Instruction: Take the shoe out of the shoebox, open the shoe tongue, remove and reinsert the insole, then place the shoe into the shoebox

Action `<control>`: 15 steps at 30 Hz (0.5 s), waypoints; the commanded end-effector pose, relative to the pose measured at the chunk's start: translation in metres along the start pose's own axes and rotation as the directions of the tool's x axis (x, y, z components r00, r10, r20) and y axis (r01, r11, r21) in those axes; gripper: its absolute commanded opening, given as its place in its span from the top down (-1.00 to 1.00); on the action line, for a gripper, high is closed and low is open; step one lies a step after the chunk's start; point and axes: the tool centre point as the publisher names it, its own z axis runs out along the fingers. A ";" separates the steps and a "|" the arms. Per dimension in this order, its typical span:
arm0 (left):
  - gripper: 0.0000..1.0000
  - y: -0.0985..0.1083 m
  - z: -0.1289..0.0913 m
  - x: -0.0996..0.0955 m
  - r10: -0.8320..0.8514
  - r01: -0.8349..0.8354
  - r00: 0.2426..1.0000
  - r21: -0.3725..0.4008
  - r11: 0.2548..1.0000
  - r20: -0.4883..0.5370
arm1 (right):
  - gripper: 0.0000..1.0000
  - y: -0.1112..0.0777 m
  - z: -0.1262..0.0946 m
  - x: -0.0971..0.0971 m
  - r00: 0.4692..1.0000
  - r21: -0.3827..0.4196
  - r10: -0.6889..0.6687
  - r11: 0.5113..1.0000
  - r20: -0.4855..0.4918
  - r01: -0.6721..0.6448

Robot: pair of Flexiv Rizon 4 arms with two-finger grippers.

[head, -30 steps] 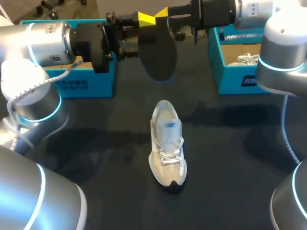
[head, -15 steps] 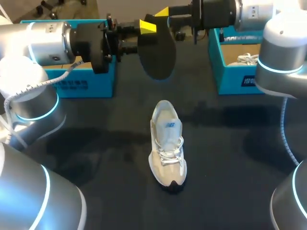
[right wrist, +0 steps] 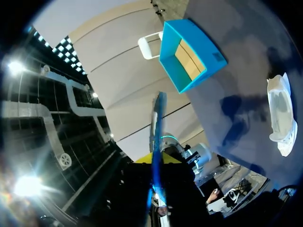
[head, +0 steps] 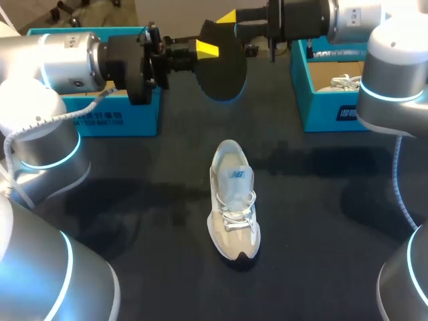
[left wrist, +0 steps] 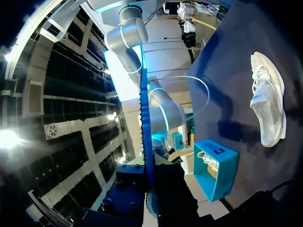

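Note:
A black insole (head: 221,67) hangs in the air over the table's far side, seen edge-on in both wrist views (left wrist: 144,118) (right wrist: 157,123). My left gripper (head: 207,48) (left wrist: 146,163) comes in from the left and is shut on the insole's near side. From the right, my right gripper (head: 227,17) (right wrist: 156,160) is shut on its top edge. The beige and white shoe (head: 233,200) (left wrist: 267,111) (right wrist: 281,113) lies on the dark table below them, toe toward the front, laces loose, untouched.
A teal shoebox (head: 114,117) (right wrist: 189,54) stands at the back left under my left arm. A second teal shoebox (head: 331,107) (left wrist: 215,168) at the back right holds another white shoe (head: 344,82).
My left gripper has closed on the insole, which my right gripper was holding up alone. The insole has turned a little and its lower edge has risen. The shoe has not moved.

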 end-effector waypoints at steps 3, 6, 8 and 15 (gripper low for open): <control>1.00 -0.001 -0.001 0.000 -0.004 0.004 1.000 0.017 1.000 0.005 | -1.00 -0.004 -0.015 -0.006 0.997 -0.045 -0.067 0.997 -0.042 0.065; 1.00 -0.001 -0.004 -0.001 -0.013 0.013 1.000 0.021 1.000 0.011 | -1.00 -0.011 -0.026 -0.012 0.992 -0.052 -0.122 0.992 -0.046 0.119; 1.00 -0.002 -0.006 -0.002 -0.018 0.018 1.000 0.025 1.000 0.013 | -1.00 -0.014 -0.034 -0.016 0.985 -0.064 -0.164 0.985 -0.046 0.161; 1.00 -0.002 -0.012 -0.005 -0.049 0.048 0.999 0.048 0.998 0.019 | -1.00 -0.029 -0.066 -0.031 0.954 -0.107 -0.299 0.950 -0.029 0.295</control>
